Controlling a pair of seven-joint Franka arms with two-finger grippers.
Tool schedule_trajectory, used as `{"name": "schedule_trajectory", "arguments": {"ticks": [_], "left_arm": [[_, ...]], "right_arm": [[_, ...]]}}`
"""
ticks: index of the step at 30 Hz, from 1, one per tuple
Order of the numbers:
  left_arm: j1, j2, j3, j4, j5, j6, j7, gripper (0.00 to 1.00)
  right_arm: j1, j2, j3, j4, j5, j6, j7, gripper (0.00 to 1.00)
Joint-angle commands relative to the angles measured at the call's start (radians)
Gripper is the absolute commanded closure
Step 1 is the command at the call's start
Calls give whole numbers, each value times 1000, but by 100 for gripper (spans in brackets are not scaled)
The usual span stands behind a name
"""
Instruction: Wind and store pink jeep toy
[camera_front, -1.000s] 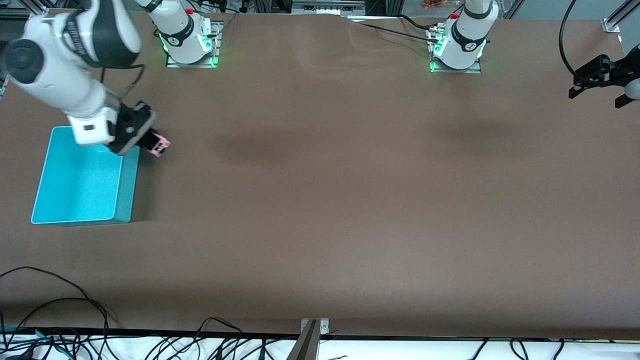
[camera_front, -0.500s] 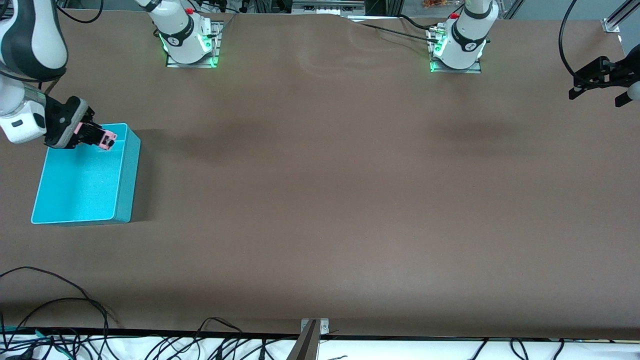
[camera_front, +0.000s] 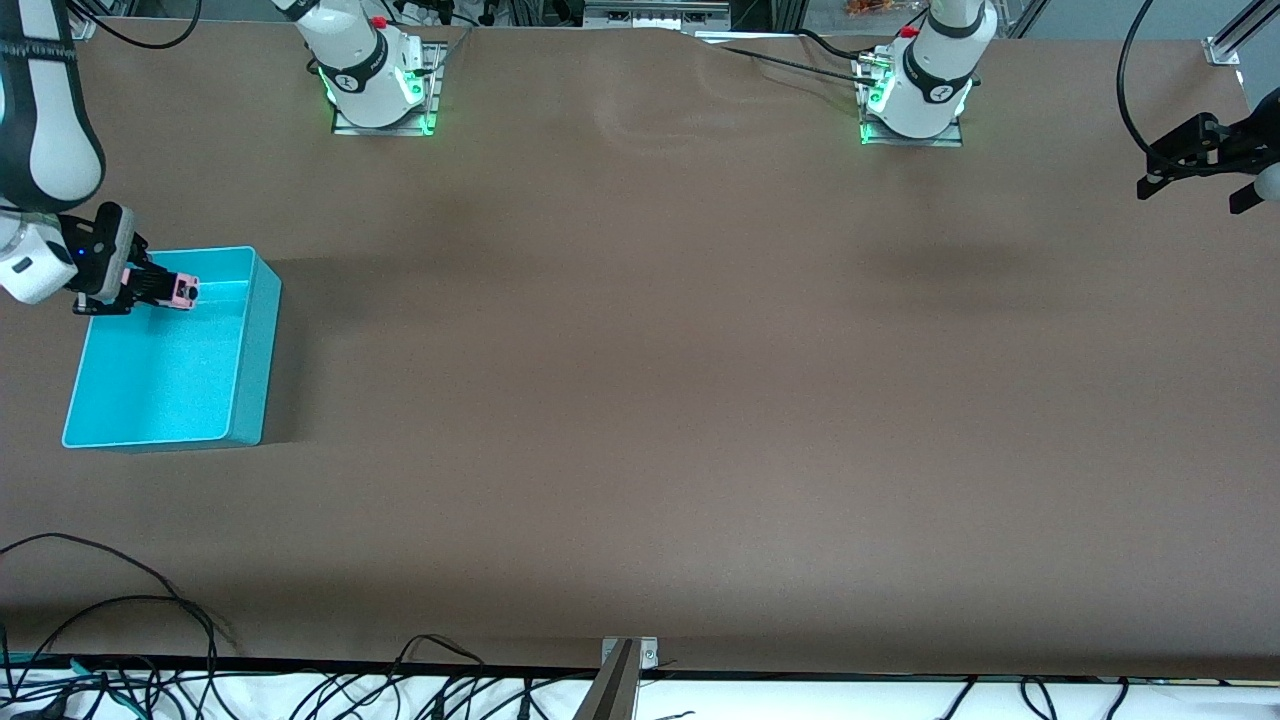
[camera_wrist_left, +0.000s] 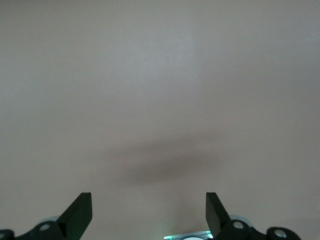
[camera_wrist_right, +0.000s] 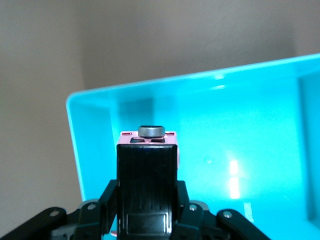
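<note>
Since half a second ago, moved toward the left edge of the front view: right tool, carrying the tiny boxy pink jeep toy with black roof panel from the bin's upper right corner toward its upper left part. A full second ago, held just outside the bin's right wall, over bare brown counter. Now clamped on the toy, fingers pinching its sides, hovering over the open-topped rectangular turquoise plastic bin at middle left of the front view, near the wall farthest from the front camera. In the right wrist view, same grip seen from above: toy between the black fingers of the right tool, a grey round wheel at its tip, turquoise bin below with a bright glare on its floor. Nothing lying in the bin; toy held above its floor, not resting.

Unchanged at the right edge of the front view: left tool, waiting up over the counter's end, fingers spread apart. In the left wrist view, left tool with black fingertips well apart at the lower frame, over bare counter.
</note>
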Motion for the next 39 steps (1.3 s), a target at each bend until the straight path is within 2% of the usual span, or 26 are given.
{"name": "schedule_trajectory", "arguments": {"ticks": [1,8,15,23,25,28,31,37,39], "left_arm": [[-4,15,-7,35,23,-21,4,0],[-4,15,-7,35,23,-21,4,0],[-4,15,-7,35,23,-21,4,0],[-4,15,-7,35,23,-21,4,0],[-4,15,-7,35,23,-21,4,0],[-4,15,-7,35,23,-21,4,0],[-4,15,-7,35,23,-21,4,0],[-4,15,-7,35,23,-21,4,0],[-4,15,-7,35,23,-21,4,0]], "right_arm": [[-26,51,8,17,0,45,-104,86],[-28,126,-1,15,3,131,-196,85],[-26,191,-6,10,11,186,-202,85],[-23,209,-3,-11,12,207,-202,82],[-24,208,-3,-13,14,204,-202,75],[-24,209,-3,-13,14,206,-202,51],[-23,202,-3,-13,14,200,-202,36],[-23,188,-1,-13,14,195,-204,23],[-23,182,0,-13,14,194,-204,23]]}}
